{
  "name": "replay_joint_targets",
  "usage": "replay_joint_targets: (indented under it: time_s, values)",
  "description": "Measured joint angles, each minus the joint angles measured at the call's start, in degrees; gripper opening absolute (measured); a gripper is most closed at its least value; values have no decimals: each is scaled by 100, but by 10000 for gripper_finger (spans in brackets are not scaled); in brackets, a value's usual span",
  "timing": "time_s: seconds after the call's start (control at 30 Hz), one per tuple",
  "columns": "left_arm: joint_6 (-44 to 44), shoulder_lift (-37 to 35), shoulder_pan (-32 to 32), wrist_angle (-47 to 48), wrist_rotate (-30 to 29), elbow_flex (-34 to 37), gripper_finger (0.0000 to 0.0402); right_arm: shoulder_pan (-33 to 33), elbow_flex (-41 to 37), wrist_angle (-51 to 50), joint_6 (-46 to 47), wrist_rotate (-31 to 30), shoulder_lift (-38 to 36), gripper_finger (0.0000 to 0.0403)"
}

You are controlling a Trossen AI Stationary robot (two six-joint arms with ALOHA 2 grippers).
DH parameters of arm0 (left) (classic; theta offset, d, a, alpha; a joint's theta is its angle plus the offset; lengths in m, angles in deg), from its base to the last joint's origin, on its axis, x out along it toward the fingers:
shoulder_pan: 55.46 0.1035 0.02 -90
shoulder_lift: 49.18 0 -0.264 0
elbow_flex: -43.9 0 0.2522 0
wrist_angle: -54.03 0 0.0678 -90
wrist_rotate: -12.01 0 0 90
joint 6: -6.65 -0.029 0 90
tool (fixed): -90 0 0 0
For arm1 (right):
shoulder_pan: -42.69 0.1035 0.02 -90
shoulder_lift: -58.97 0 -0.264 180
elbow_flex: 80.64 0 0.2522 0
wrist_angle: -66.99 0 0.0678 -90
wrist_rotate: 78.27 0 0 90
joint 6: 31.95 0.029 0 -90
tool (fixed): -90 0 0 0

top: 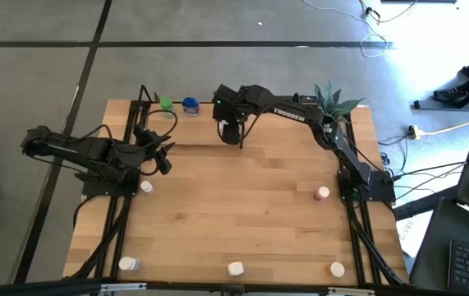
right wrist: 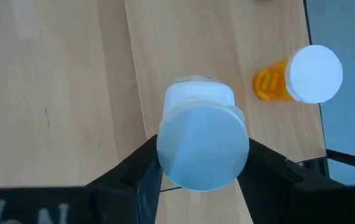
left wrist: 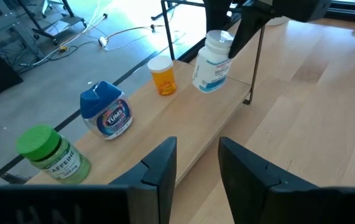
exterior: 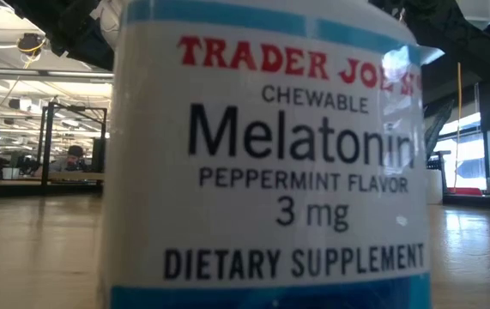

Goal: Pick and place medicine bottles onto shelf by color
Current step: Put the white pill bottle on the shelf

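Observation:
My right gripper (right wrist: 202, 171) is over the light-wood shelf (left wrist: 183, 118) at the table's far edge, shut on a white medicine bottle (left wrist: 212, 61) with a white cap. On the shelf stand a green bottle (left wrist: 48, 154), a blue-capped bottle (left wrist: 107, 113) and an orange bottle with a white cap (left wrist: 163, 76), each on its base. The held bottle is just beside the orange one (right wrist: 289, 78). My left gripper (left wrist: 197, 165) stays at the table's left, before the shelf, open with nothing between its fingers. My right gripper pinches the white bottle's cap (right wrist: 168, 155) between its two fingers, one on each side. The fingers come from above, slanting down. The bottle hangs tilted below them, base low over the shelf board (left wrist: 207, 87); whether it touches the board I cannot tell.
Loose bottles stand on the table: a white one (top: 146, 187) near my left arm, a pink-capped one (top: 323, 193) at the right, and three along the near edge (top: 127, 264), (top: 236, 268), (top: 337, 269). A melatonin bottle (exterior: 262, 172) fills the low view. A potted plant (top: 333, 100) stands far right.

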Motion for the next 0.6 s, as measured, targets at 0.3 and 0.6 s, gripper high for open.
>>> replay_joint_targets:
  time_s: [0.3, 0.6]
  values:
    - [0, -1, 0, 0, 0, 0, 112, 7, -3, 83, -260, -11, 255, 178]
    - [0, 0, 0, 0, 0, 0, 112, 7, -9, 107, -280, 37, 439, 178]
